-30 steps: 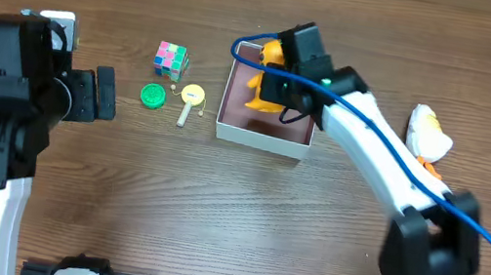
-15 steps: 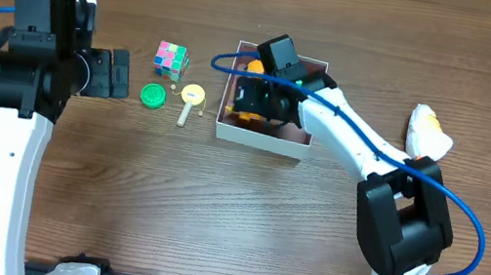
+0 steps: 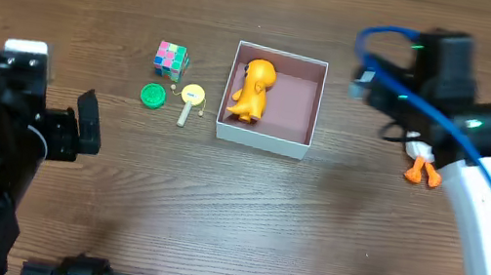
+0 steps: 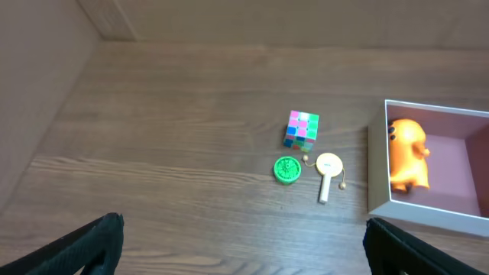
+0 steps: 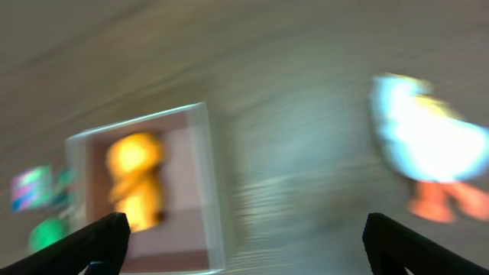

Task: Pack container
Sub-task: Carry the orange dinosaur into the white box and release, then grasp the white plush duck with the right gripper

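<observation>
The container (image 3: 296,102), a shallow white box with a pinkish inside, stands at mid-table and holds an orange duck toy (image 3: 253,89) lying along its left side. Both show again in the left wrist view, container (image 4: 457,169) and orange toy (image 4: 406,153), and blurred in the right wrist view, container (image 5: 205,164) and orange toy (image 5: 134,179). My right gripper (image 5: 244,233) is open and empty, above bare table between the container and a white duck toy (image 5: 428,145). My left gripper (image 4: 243,233) hangs open and empty, well to the left of the container.
Left of the container lie a multicoloured cube (image 3: 171,60), a green disc (image 3: 152,95) and a small yellow paddle (image 3: 191,97). The white duck's orange feet (image 3: 421,171) stick out from under my right arm (image 3: 478,165). A dark rail runs along the front edge.
My right gripper opened, left the orange duck lying in the container and drew back to the right. My left arm pulled back toward the front left.
</observation>
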